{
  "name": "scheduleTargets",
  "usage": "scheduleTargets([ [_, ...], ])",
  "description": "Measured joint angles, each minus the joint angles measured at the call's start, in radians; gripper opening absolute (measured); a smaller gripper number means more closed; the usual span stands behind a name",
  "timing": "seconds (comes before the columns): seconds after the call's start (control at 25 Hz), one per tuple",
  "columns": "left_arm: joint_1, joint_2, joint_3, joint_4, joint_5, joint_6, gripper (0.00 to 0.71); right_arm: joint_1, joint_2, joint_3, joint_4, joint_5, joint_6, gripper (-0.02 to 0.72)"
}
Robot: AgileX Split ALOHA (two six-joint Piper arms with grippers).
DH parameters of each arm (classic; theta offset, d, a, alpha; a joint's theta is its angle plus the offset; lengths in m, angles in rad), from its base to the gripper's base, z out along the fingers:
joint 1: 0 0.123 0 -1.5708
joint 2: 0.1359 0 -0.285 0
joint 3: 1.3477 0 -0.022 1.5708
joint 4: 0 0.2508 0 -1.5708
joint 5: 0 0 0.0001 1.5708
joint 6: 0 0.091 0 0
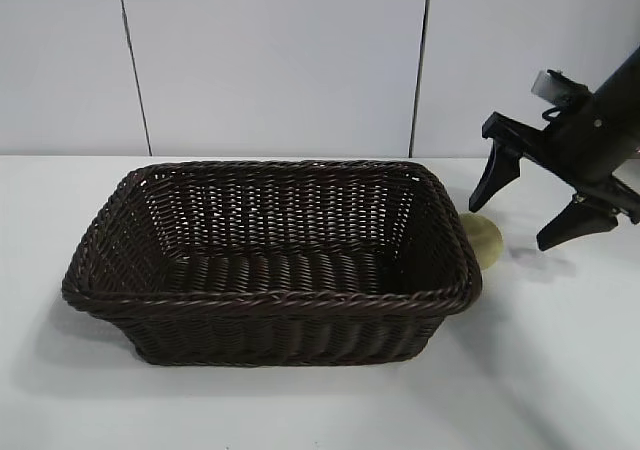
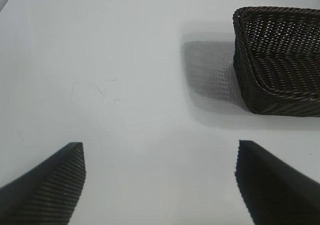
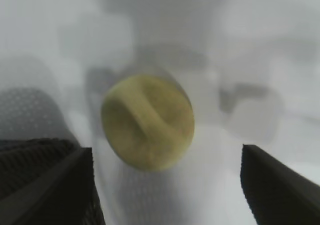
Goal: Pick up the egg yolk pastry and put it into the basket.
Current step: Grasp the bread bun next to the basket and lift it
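Beside the basket's right-hand end, on the white desk, sits the egg yolk pastry, a pale yellow puck partly hidden behind the braided rim in the exterior view; whether it touches the wicker cannot be told. The basket is empty, so the pick is not yet made. The right claw hangs just above and to the right of the pastry, its two black fingers spread wide and holding nothing. The right wrist view shows the pastry lying ahead between the two finger tips, slightly nearer one of them, with its dimpled top facing up. Judgement: the step in hand is the approach to the grasp. To do it well, the claw should centre on the puck before lowering, so both fingers meet its curved sides together; the finger nearer the basket needs room to pass between pastry and wicker without catching the weave. A light squeeze seems wise, as the bun looks soft. The right arm comes in from the upper right, angled steeply down, fingers splayed toward the desk. The left claw waits low over bare desk, well clear of the basket's far end, fingers spread and empty.
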Motion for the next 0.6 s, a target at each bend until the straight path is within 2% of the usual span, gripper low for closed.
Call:
scheduleTargets([
  [0.12,0.000,0.000,0.000,0.000,0.000,0.000,0.598,0.000,0.033,-0.001,0.055,-0.012,-0.031,0.527],
  [0.2,0.000,0.000,0.000,0.000,0.000,0.000,0.598,0.000,0.039,-0.001,0.082,-0.020,-0.048,0.475],
  [0.24,0.000,0.000,0.000,0.000,0.000,0.000,0.598,0.000,0.040,-0.001,0.090,-0.023,-0.050,0.434],
  [0.36,0.000,0.000,0.000,0.000,0.000,0.000,0.598,0.000,0.040,-0.001,0.097,-0.027,-0.054,0.209],
  [0.44,0.000,0.000,0.000,0.000,0.000,0.000,0.598,0.000,0.040,-0.001,0.100,-0.026,-0.055,0.092],
  [0.48,0.000,0.000,0.000,0.000,0.000,0.000,0.598,0.000,0.040,-0.001,0.100,-0.023,-0.055,0.062],
  [0.6,0.000,0.000,0.000,0.000,0.000,0.000,0.598,0.000,0.037,-0.001,0.100,-0.009,-0.058,0.034],
])
